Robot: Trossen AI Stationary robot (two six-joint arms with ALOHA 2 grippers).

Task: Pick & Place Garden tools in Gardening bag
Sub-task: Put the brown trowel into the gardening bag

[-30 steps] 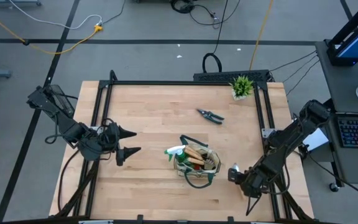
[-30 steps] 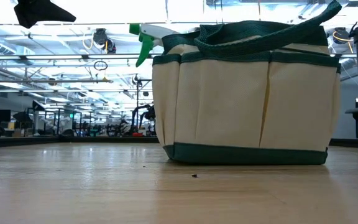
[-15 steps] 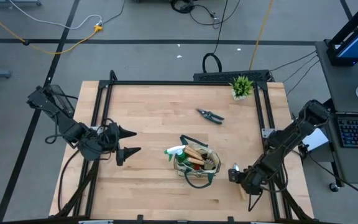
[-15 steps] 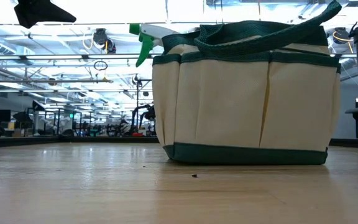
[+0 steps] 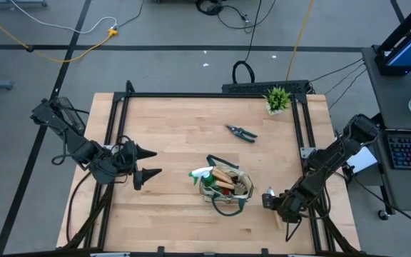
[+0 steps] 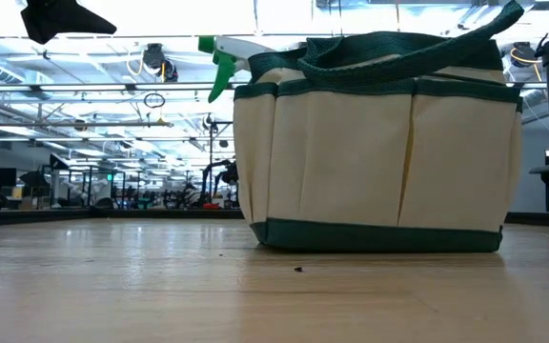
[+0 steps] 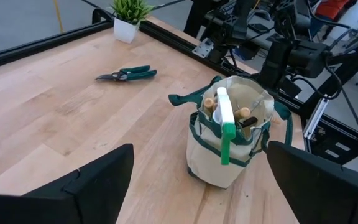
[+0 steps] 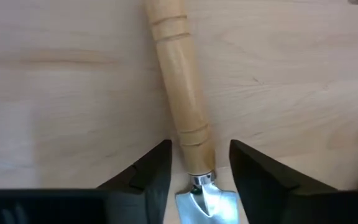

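The beige bag with green trim [image 5: 227, 188] stands upright on the table and fills the low view [image 6: 379, 143]. A green spray bottle [image 7: 224, 124] and wooden handles [image 5: 223, 175] stick out of it. Dark pruning shears [image 5: 241, 132] lie flat on the table beyond it. A trowel with a wooden handle [image 8: 179, 81] lies flat by the table's near right corner [image 5: 277, 223]. My right gripper [image 8: 199, 168] points down over it, open, one finger on either side of the handle's blade end, apart from it. My left gripper [image 5: 147, 163] is open and empty, left of the bag.
A small potted plant [image 5: 277, 98] stands at the far right corner. A black frame rail [image 5: 302, 143] runs along the right edge, close to my right arm. Bare wood lies between my left gripper and the bag.
My right arm's wrist has drawn in a little from the table's near edge, above the trowel, then kept still. The bag and the shears have not moved.
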